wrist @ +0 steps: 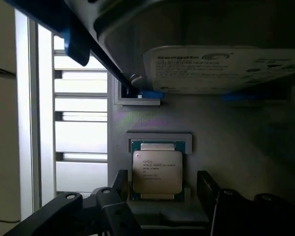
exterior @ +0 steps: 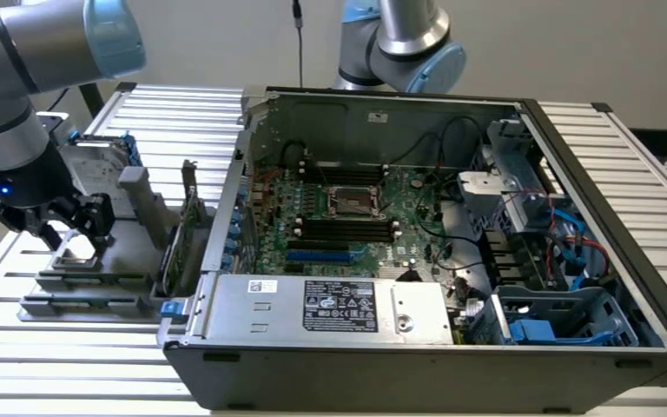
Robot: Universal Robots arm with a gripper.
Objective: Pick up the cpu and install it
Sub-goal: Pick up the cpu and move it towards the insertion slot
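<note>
At the exterior view's left, open fingers (wrist: 207,186) straddle the cpu (wrist: 157,171), which lies flat in its grey holder (wrist: 160,137); nothing is held. Uneven closing could tilt or jam the chip. Computer case (exterior: 426,369) at right.

Arm (exterior: 15,65): silver-grey tubular links, pale blue joint caps (exterior: 114,35). Wrist section (exterior: 15,174) black, with a small blue light (exterior: 6,189). Gripper (exterior: 75,236): black, two angular fingers (exterior: 100,221).

Hard drive (wrist: 221,69) white label: "Seagate" at top, rest too small to read. cpu (wrist: 157,172) lid: several print lines, illegible. Power supply (exterior: 340,306) at case's near edge: black sticker w/ marks, unreadable.
</note>
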